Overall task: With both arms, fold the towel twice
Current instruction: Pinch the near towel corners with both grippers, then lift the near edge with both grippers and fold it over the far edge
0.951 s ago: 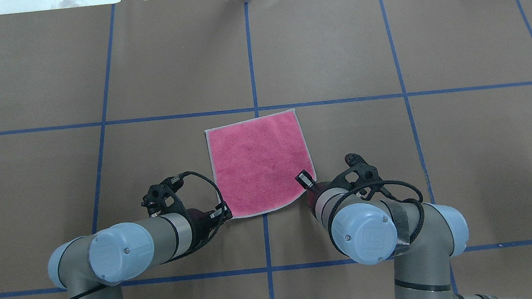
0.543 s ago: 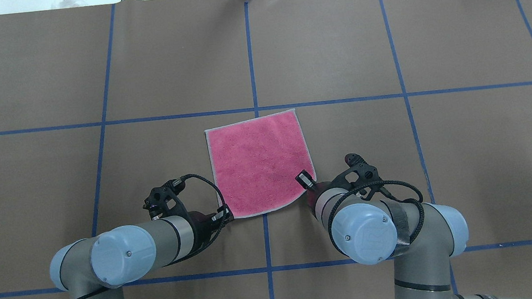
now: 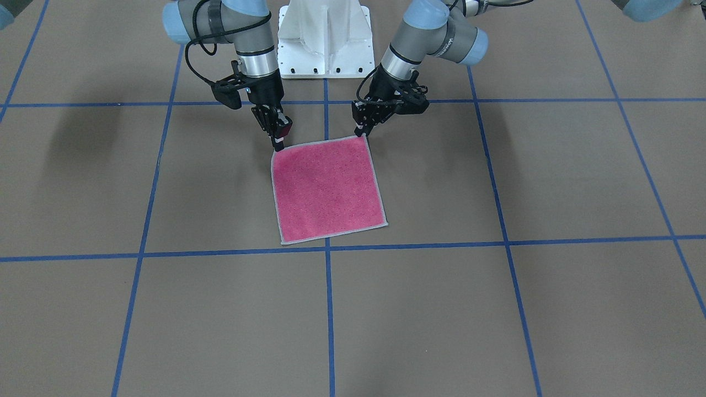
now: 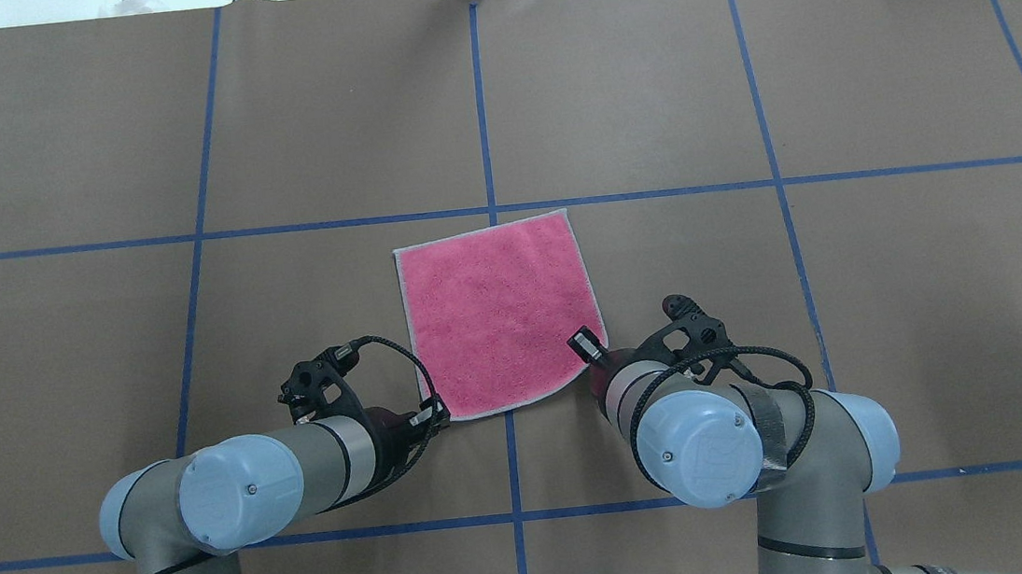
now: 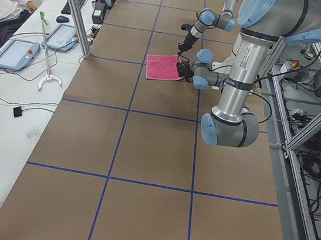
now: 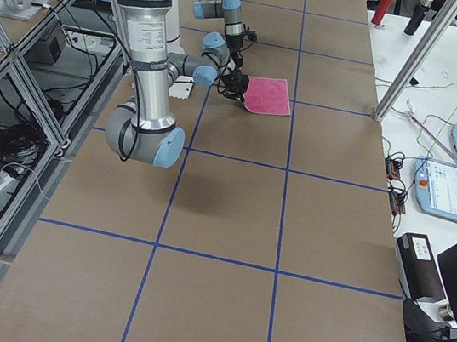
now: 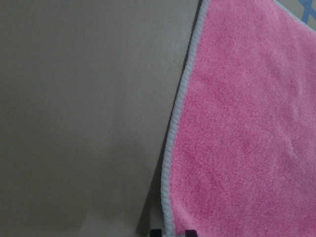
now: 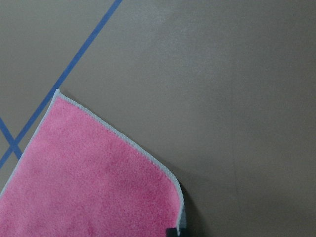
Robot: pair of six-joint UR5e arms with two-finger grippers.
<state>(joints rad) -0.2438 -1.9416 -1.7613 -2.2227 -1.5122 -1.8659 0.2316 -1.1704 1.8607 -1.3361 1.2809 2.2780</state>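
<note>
We are looking down on the bench (image 4: 897, 306), and the towel (image 4: 499, 311) is lying near its middle, pink side up and opened out in a single layer, with its light grey stitched edge showing all round. One of the blue tape lines (image 4: 479, 93) is running straight under it, and its far edge is stopping just short of the crosswise line. Both arms are reaching in from the robot's side, one to each near corner. The right arm (image 4: 700, 447) is holding the right claw (image 4: 586, 347) still at the near right corner, and that claw is looking clenched on the towel. The corner is curling up a little, so the outline is reading as rounded there. From the right wrist camera the grey edge is running down to a dark fingertip (image 8: 173, 231) at the bottom of the view. On the other side, the left arm (image 4: 240, 487) is holding the left claw (image 4: 434, 416) at the near left corner, which is lying flat. In the left wrist camera two dark fingertips (image 7: 156, 232) are sitting either side of the stitched edge, but we cannot tell whether they are pinching it. The far two corners are resting on the bench, well apart from both claws.
</note>
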